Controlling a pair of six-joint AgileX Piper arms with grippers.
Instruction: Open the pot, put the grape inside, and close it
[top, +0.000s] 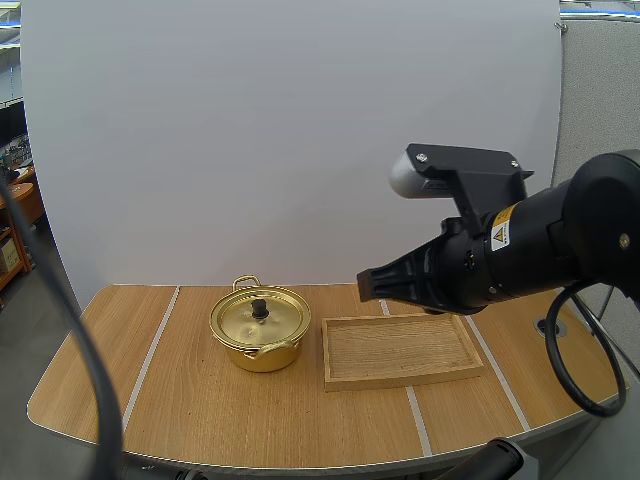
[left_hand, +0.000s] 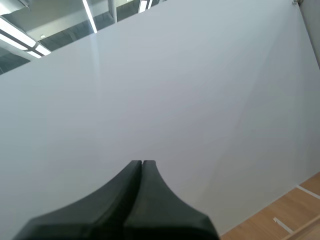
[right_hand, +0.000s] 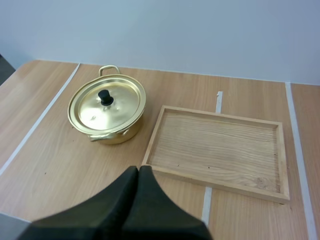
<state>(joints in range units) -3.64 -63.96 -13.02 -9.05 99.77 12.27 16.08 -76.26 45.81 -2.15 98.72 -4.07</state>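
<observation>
The right gripper, closed and empty like the left gripper, no longer needed to drop over the knob of the lid.

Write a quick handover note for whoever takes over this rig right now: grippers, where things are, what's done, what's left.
Left gripper: jaws shut, empty.
Right gripper: jaws shut, empty, up over the table near the tray.
Pot: on the table, left of the tray, lid on.
Done: pot opened, grape put in, lid back on.
Left: nothing.
</observation>
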